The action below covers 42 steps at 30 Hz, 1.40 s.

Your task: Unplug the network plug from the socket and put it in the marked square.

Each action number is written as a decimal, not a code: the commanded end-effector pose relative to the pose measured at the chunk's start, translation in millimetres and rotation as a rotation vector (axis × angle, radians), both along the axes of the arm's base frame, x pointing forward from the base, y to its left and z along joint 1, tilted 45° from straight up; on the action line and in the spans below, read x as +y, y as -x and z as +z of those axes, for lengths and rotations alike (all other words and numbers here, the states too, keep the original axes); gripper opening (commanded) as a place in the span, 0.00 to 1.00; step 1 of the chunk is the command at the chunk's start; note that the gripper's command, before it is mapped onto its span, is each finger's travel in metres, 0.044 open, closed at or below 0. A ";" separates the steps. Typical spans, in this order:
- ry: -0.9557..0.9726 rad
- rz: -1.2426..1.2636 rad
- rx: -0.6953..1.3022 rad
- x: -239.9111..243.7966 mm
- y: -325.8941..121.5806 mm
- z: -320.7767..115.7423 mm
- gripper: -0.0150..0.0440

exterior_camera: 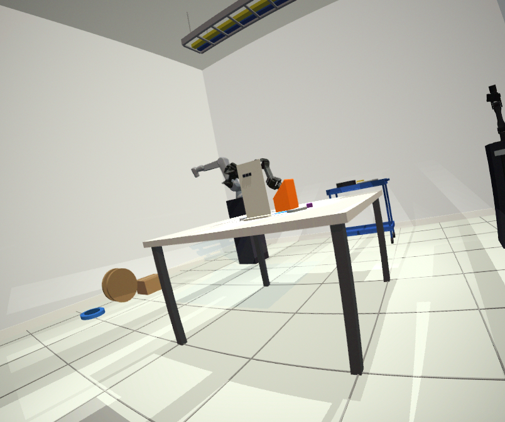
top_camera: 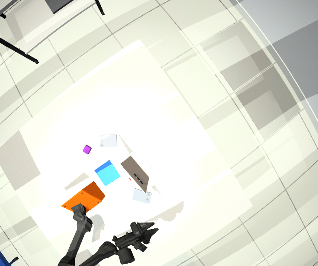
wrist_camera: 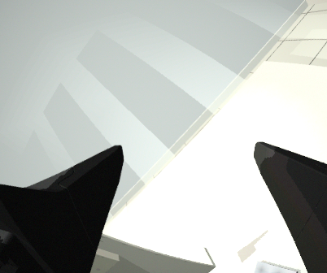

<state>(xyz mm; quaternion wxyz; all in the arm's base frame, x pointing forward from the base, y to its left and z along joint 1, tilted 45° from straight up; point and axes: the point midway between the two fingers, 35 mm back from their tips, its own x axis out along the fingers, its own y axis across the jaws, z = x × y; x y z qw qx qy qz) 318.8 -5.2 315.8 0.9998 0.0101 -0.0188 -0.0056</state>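
The upright panel [top_camera: 133, 168] [exterior_camera: 254, 195] [wrist_camera: 160, 262] stands on the table, with dark slots near its top. A small red-orange piece [top_camera: 129, 179], apparently the plug's tab, shows beyond the panel's top edge in the top view. The plug's body and socket cannot be made out. The blue marked square [top_camera: 107, 174] lies on the table to the left of the panel, partly shaded, with nothing on it. My gripper [top_camera: 156, 226] [wrist_camera: 189, 151] is open and empty. It is raised, below and right of the panel in the top view, and clear of it.
An orange block [top_camera: 86, 197] [exterior_camera: 286, 195] stands beside the square; another dark arm [top_camera: 79, 213] reaches it, contact unclear. A purple cube [top_camera: 87, 149] [exterior_camera: 309, 205] and two pale plates, one above [top_camera: 108, 140] and one below [top_camera: 142, 196], lie around the panel and square.
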 end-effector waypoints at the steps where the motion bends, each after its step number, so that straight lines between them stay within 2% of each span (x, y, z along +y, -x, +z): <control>1: -0.004 0.002 0.001 0.7 0.3 -0.8 0.89; 9: -0.164 0.100 0.057 30.9 14.6 -38.7 0.53; 10: -0.186 0.113 0.065 34.8 16.8 -43.9 0.52; 38: -0.706 0.371 0.383 114.4 92.4 -184.6 0.52; 42: -0.729 0.379 0.400 116.9 96.5 -191.1 0.52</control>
